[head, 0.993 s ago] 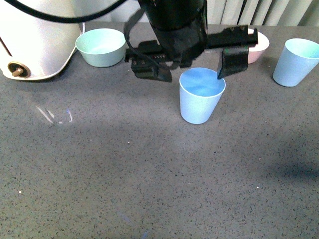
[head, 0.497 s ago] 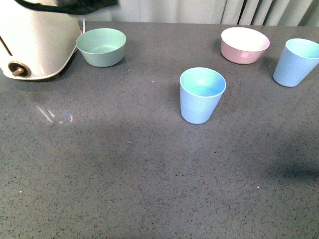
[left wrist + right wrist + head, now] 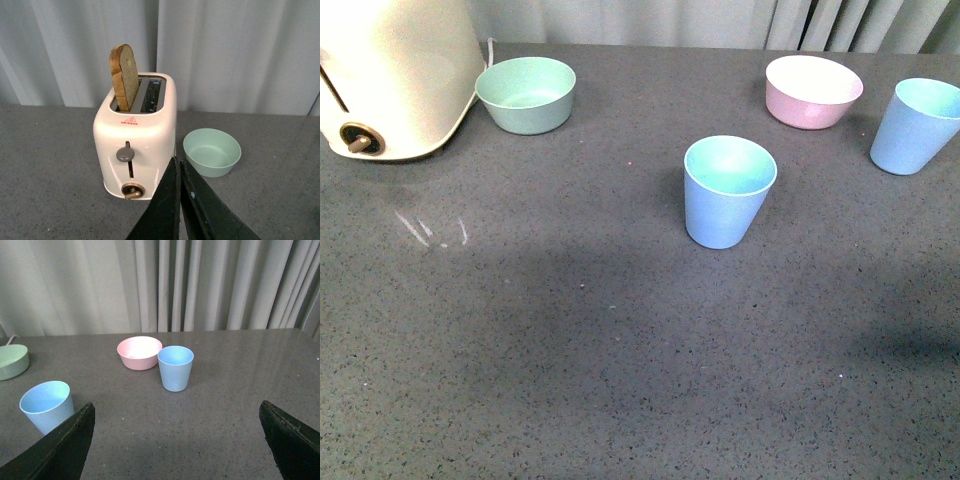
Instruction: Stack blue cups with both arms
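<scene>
Two light-blue cups stand upright and apart on the grey table. One blue cup (image 3: pixel 728 190) is near the middle and shows in the right wrist view as the near blue cup (image 3: pixel 46 405). The other blue cup (image 3: pixel 916 125) stands at the far right and appears as the far blue cup (image 3: pixel 175 367) beside the pink bowl. Neither arm shows in the front view. My left gripper (image 3: pixel 179 162) is shut with nothing in it, hanging in front of the toaster. My right gripper (image 3: pixel 177 412) is open and empty, well back from both cups.
A cream toaster (image 3: pixel 390 75) with a slice of bread (image 3: pixel 125 77) stands at the back left. A mint-green bowl (image 3: pixel 527 93) sits beside it, seen too as the mint-green bowl (image 3: pixel 211 151). A pink bowl (image 3: pixel 813 90) is at the back right. Curtains hang behind the table.
A black arm that hung over the middle cup a second ago has pulled back out of the front view. Both cups stand where they were.
</scene>
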You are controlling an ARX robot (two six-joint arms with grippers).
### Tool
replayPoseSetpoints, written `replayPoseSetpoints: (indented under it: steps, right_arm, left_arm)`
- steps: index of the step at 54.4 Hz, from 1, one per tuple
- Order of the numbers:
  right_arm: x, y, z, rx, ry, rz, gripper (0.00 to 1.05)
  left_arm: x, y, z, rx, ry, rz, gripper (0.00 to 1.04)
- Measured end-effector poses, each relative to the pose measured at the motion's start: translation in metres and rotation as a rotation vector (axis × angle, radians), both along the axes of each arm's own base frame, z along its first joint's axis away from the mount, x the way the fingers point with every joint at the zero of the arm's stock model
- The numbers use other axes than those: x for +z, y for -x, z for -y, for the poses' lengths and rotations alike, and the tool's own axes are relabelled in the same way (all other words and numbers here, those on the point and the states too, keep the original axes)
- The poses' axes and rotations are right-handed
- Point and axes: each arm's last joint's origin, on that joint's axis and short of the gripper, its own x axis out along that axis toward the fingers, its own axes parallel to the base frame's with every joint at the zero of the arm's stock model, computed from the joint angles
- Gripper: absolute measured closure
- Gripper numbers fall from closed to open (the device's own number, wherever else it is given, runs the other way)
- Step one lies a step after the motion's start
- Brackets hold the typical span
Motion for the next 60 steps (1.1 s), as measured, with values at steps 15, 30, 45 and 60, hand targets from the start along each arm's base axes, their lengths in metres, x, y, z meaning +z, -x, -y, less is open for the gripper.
replayPoseSetpoints:
  steps: [15,30,45,60]
  right_arm:
    - [0.000,0.000,0.000,-0.002,0.000,0.000,0.09]
    - [0.000,0.000,0.000,-0.002,0.000,0.000,0.09]
    - [0.000,0.000,0.000,-0.002,0.000,0.000,0.09]
    - [0.000,0.000,0.000,-0.002,0.000,0.000,0.09]
  left_arm:
    - [-0.012,0.038,-0.019,0.006,-0.005,0.011,1.03]
    - [-0.018,0.059,-0.032,-0.008,-0.006,0.012,1.03]
    - [-0.031,0.075,-0.035,0.005,-0.006,0.004,1.03]
    - [-0.025,0.086,-0.035,0.004,-0.006,0.025,1.03]
